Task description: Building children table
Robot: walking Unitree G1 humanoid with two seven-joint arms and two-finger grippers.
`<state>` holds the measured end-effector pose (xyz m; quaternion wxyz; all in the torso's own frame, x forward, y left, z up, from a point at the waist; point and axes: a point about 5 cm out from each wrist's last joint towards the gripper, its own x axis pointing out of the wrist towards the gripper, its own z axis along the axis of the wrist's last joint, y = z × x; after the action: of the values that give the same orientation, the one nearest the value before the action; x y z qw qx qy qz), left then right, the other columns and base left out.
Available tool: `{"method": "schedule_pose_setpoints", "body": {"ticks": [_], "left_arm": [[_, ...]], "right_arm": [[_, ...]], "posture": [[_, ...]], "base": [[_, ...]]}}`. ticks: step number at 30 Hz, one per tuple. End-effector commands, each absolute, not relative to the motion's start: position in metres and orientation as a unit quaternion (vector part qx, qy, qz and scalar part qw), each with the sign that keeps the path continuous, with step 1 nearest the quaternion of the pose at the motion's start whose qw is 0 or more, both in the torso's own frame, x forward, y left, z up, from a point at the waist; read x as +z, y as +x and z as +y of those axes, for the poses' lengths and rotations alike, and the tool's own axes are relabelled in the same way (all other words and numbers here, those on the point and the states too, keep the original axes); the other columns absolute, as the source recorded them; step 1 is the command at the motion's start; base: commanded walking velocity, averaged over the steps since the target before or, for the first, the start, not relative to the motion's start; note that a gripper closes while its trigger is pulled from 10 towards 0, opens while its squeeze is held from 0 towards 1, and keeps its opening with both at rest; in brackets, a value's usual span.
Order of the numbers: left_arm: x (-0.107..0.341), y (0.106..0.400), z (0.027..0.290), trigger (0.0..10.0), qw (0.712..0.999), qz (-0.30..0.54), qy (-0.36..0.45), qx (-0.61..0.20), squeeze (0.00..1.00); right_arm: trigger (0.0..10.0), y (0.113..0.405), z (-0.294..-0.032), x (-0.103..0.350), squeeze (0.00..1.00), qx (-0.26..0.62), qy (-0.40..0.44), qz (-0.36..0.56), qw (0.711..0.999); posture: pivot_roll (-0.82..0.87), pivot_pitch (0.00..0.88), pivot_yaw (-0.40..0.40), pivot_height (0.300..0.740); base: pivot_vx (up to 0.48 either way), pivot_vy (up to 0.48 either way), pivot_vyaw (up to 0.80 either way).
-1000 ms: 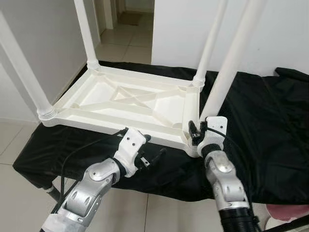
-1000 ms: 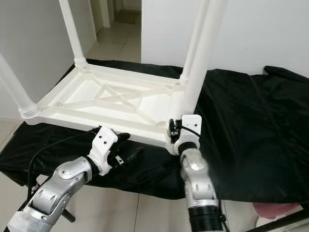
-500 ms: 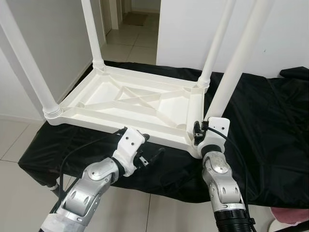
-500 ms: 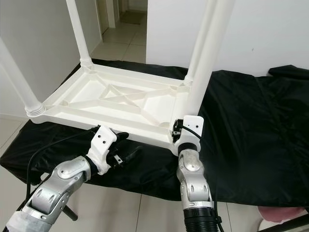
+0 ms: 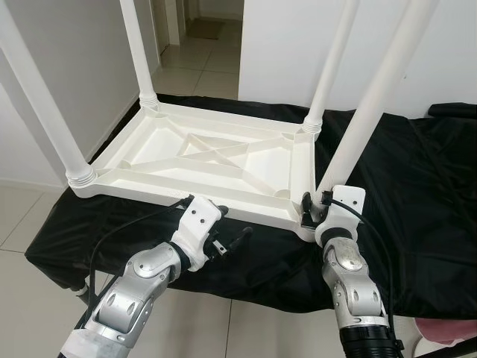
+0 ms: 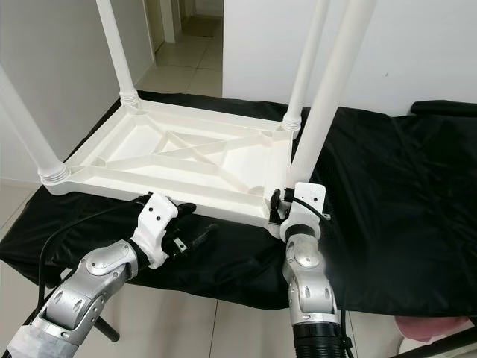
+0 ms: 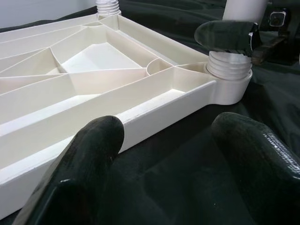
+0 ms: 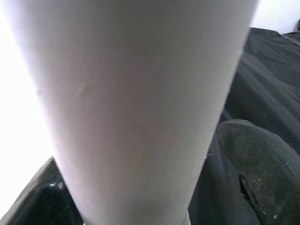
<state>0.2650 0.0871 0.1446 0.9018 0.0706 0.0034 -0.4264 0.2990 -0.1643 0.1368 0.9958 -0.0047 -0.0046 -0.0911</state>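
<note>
White plastic children's table (image 5: 209, 160): inverted on a tabletop draped in black cloth (image 5: 417, 201), underside ribs up, long axis running left to right, four legs pointing upward. Near right leg (image 5: 373, 104): upright in its corner socket. Right claw (image 5: 317, 212): open around that leg's base. Left claw (image 5: 227, 237): fingers spread, just beside the table's near rim, over the cloth. Room: white walls, pale tiled floor (image 5: 197, 71), open doorway beyond.

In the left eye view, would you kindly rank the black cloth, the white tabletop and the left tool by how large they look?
1. black cloth, covering the widest area.
2. white tabletop, lying upside down on it.
3. left tool, clearly smallest, though nearest the camera.
</note>
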Motion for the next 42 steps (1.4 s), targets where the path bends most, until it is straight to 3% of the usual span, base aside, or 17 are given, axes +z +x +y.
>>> {"method": "schedule_pose_setpoints", "body": {"ticks": [1,2,14,25,36,37,38,39,40,41,42], "left_arm": [[0.148,0.266,0.087,10.0,0.9,-0.001,0.076,-0.429,0.0],[0.148,0.266,0.087,10.0,0.9,-0.001,0.076,-0.429,0.0],[0.149,0.266,0.091,10.0,0.905,-0.003,0.078,-0.418,0.0],[0.147,0.261,0.09,10.0,0.907,-0.002,0.075,-0.414,0.0],[0.148,0.263,0.089,10.0,0.907,-0.003,0.074,-0.415,0.0],[0.149,0.264,0.089,10.0,0.906,-0.004,0.074,-0.416,0.0],[0.149,0.264,0.089,10.0,0.906,-0.005,0.075,-0.416,0.0],[0.149,0.264,0.089,10.0,0.906,-0.005,0.075,-0.416,0.0],[0.15,0.265,0.089,10.0,0.906,-0.005,0.075,-0.416,0.0],[0.15,0.265,0.089,10.0,0.907,-0.006,0.075,-0.415,0.0],[0.15,0.266,0.089,10.0,0.907,-0.006,0.075,-0.415,0.0]], "right_arm": [[10.0,0.3,-0.171,0.136,1.0,-0.09,-0.01,-0.008,0.996],[10.0,0.301,-0.17,0.137,0.0,-0.074,-0.015,-0.013,0.997],[10.0,0.314,-0.177,0.144,0.0,0.054,-0.026,-0.032,0.998],[10.0,0.314,-0.173,0.146,0.0,0.199,-0.068,-0.044,0.977],[10.0,0.316,-0.177,0.146,0.0,0.253,-0.098,-0.043,0.961],[6.2,0.317,-0.179,0.146,0.0,0.258,-0.098,-0.042,0.96],[4.7,0.317,-0.179,0.146,0.0,0.262,-0.097,-0.042,0.959],[4.7,0.317,-0.179,0.146,0.0,0.262,-0.097,-0.042,0.959],[1.9,0.317,-0.18,0.145,0.0,0.267,-0.097,-0.039,0.958],[0.1,0.317,-0.18,0.143,0.0,0.272,-0.098,-0.034,0.957],[0.0,0.317,-0.181,0.142,0.0,0.274,-0.099,-0.032,0.956]], "posture": [[0.06,0.0,0.003,0.74],[0.06,0.0,0.004,0.74],[0.09,0.007,-0.004,0.74],[0.09,0.011,-0.013,0.74],[0.08,0.008,-0.005,0.74],[0.08,0.011,-0.002,0.74],[0.08,0.011,-0.002,0.74],[0.08,0.011,-0.002,0.74],[0.07,0.009,-0.001,0.74],[0.07,0.009,-0.001,0.74],[0.07,0.009,-0.001,0.74]], "base": [[0.0,0.0,0.0],[0.0,0.0,0.0],[0.0,0.0,0.0],[0.0,0.0,0.0],[0.0,0.0,0.0],[0.0,0.0,0.0],[0.0,0.0,0.0],[0.0,0.0,0.0],[0.0,0.0,0.0],[0.0,0.0,0.0],[0.0,0.0,0.0]]}}
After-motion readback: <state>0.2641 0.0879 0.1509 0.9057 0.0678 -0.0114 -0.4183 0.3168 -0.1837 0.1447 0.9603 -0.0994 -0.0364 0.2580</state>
